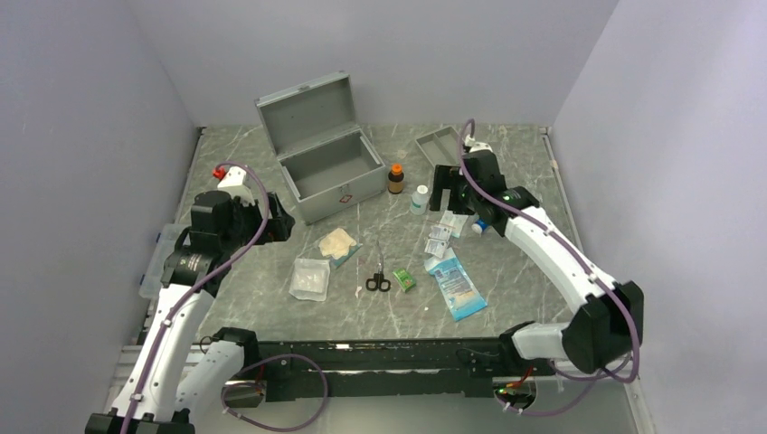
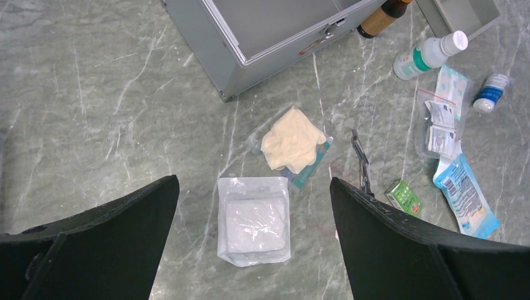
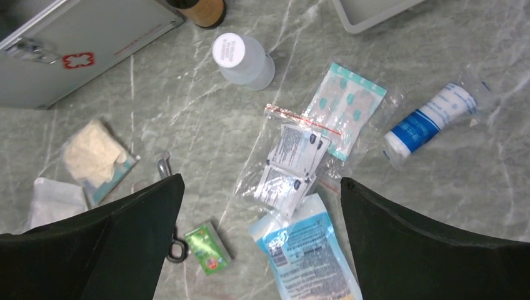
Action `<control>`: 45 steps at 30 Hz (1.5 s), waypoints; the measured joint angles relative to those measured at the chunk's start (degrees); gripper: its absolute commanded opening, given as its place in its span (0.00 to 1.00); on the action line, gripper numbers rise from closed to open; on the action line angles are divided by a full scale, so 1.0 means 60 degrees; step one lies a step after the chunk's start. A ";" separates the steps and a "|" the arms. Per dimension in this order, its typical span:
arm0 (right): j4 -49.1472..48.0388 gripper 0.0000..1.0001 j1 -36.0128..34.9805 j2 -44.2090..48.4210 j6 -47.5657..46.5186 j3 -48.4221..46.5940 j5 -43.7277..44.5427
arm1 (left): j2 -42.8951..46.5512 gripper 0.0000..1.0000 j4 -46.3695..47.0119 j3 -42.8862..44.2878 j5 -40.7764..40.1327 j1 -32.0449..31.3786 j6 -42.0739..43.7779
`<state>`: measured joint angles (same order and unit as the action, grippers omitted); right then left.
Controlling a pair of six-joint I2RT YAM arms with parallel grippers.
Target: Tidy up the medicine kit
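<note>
Hovering above the surface (image 1: 506,154), the left end effector (image 2: 253,181) is gaping wide and holding nothing. It is hanging over a gauze pack (image 2: 253,222), with gloves (image 2: 290,144) lying at 1 o'clock of that pack and scissors (image 2: 360,164) at 2 o'clock. The right end effector (image 3: 262,180) is likewise spreading wide and empty above a sachet bag (image 3: 290,165). Around that bag, a white bottle (image 3: 244,59) is standing at 11 o'clock, a bandage roll (image 3: 431,119) is lying at 2 o'clock, a blue pack (image 3: 309,250) at 6 o'clock and a green box (image 3: 208,248) at 7 o'clock. In the top view the kit (image 1: 330,176) is sitting at 11 o'clock of the surface's middle, its lid standing open. A brown bottle (image 1: 395,177) is standing just beside it at 3 o'clock, and a tray (image 1: 439,145) is lying at 1 o'clock of that bottle.
</note>
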<state>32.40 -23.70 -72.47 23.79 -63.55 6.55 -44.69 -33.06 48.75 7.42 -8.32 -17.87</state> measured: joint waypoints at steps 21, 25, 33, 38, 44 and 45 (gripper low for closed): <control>-0.0772 0.76 -0.0528 -0.4564 -0.0073 -0.2783 0.1158 | -0.0117 0.99 -0.0149 0.0000 -0.0109 0.0310 -0.0080; -0.0692 0.72 -0.0707 -0.5217 -0.0160 -0.3184 0.1370 | -0.0135 0.99 -0.0149 0.0000 -0.0106 0.0364 -0.0084; -0.0619 0.61 -0.0874 -0.5788 -0.0251 -0.3519 0.1599 | -0.0160 0.99 -0.0164 0.0000 -0.0106 0.0404 -0.0084; -0.0546 0.55 -0.0871 -0.5872 -0.0251 -0.3541 0.1661 | -0.0160 0.99 -0.0182 0.0000 -0.0106 0.0430 -0.0091; -0.0521 0.47 -0.0871 -0.5872 -0.0244 -0.3541 0.1690 | -0.0160 0.99 -0.0186 0.0000 -0.0102 0.0437 -0.0149; -0.0525 0.46 -0.0871 -0.5872 -0.0240 -0.3541 0.1690 | -0.0160 0.99 -0.0182 0.0000 -0.0102 0.0437 -0.0149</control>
<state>29.26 -28.93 -107.70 22.35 -84.79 16.69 -45.65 -34.15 48.75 6.81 -5.69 -18.76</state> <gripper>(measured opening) 0.481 0.988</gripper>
